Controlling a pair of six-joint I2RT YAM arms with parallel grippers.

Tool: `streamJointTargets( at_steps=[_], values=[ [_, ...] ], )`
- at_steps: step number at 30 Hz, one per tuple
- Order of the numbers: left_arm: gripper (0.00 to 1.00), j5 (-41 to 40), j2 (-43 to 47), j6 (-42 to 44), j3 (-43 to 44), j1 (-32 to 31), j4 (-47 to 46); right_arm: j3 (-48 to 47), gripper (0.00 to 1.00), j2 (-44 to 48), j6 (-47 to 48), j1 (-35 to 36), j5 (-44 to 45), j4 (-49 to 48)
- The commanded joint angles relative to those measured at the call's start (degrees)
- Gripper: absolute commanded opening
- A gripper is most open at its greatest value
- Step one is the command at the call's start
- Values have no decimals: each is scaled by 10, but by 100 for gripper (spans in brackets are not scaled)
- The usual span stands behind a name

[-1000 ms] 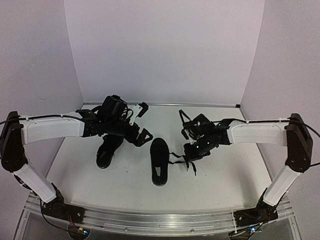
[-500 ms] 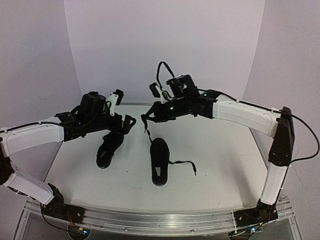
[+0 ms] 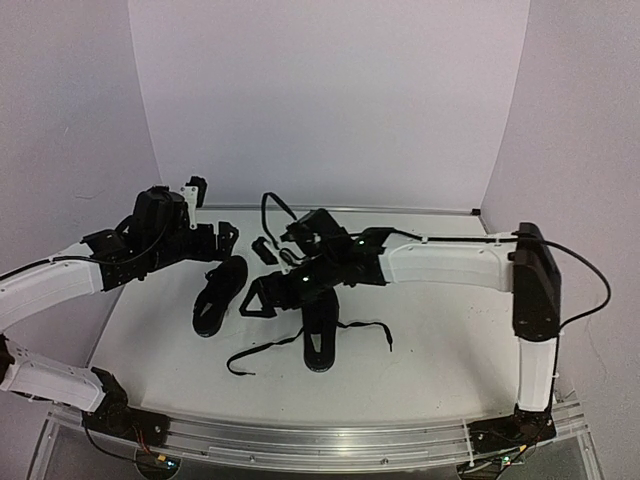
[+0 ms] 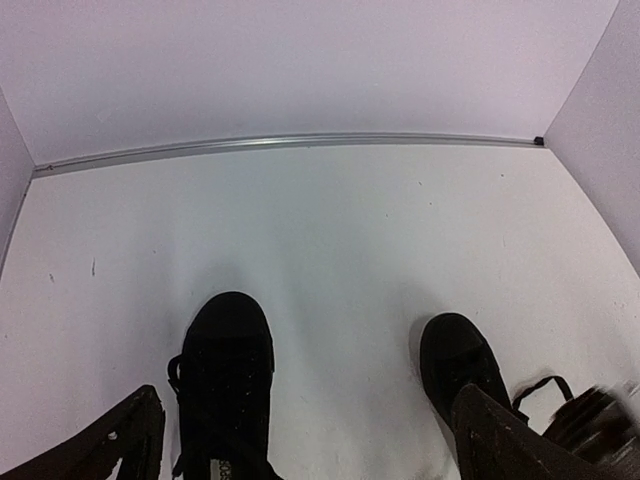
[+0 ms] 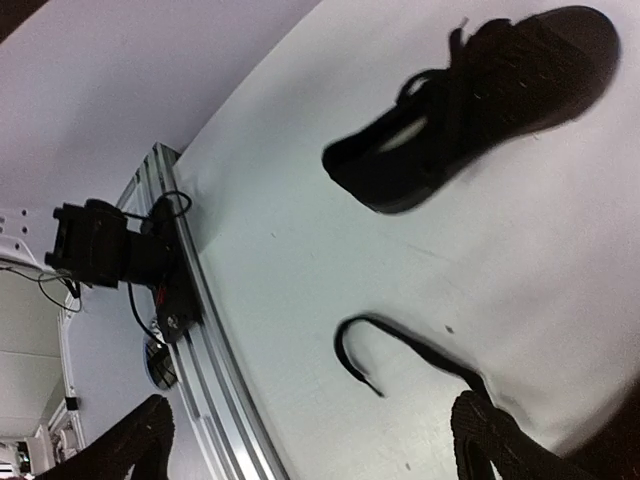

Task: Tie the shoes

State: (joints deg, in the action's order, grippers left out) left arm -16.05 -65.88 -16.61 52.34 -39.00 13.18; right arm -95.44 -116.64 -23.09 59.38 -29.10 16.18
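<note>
top view: white table boxed in by pale lilac walls, with an aluminium rail along the near edge. 2 all-black low-top shoes sit mid-table, apart from each other. the left shoe is out in the open, the right shoe has its far end under the right arm. a thin black lace trails off the right shoe toward the left, and a second lace goes off to the right. the left gripper hangs over the left shoe's far end, jaws spread wide, nothing in them. the right gripper is between the 2 shoes, also spread wide with nothing in it.

left wrist view: both rounded toes point at the back wall, and the fingers are far apart at the bottom corners.

right wrist view: left shoe seen side-on. the loose lace lies flat on the table and runs up to 1 finger, can't tell if it touches.
</note>
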Motion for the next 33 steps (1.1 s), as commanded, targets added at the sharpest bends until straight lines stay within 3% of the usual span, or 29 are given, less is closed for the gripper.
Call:
streamJointTargets(
  at_steps=[1,6,12,23,33],
  values=[
    [99,73,-10,8,-15,0,30,148,95,195,-5,-64,55,-6],
    [91,184,-46,8,-30,-8,95,313,84,287,-28,-153,128,54],
    [86,167,-22,-71,-72,-59,143,383,70,280,-47,-169,201,82],
    [75,141,-49,-187,-131,-108,163,360,64,171,-36,-170,285,83],
    [62,159,-57,-228,-173,-118,174,320,57,106,-6,-177,285,82]
  ],
)
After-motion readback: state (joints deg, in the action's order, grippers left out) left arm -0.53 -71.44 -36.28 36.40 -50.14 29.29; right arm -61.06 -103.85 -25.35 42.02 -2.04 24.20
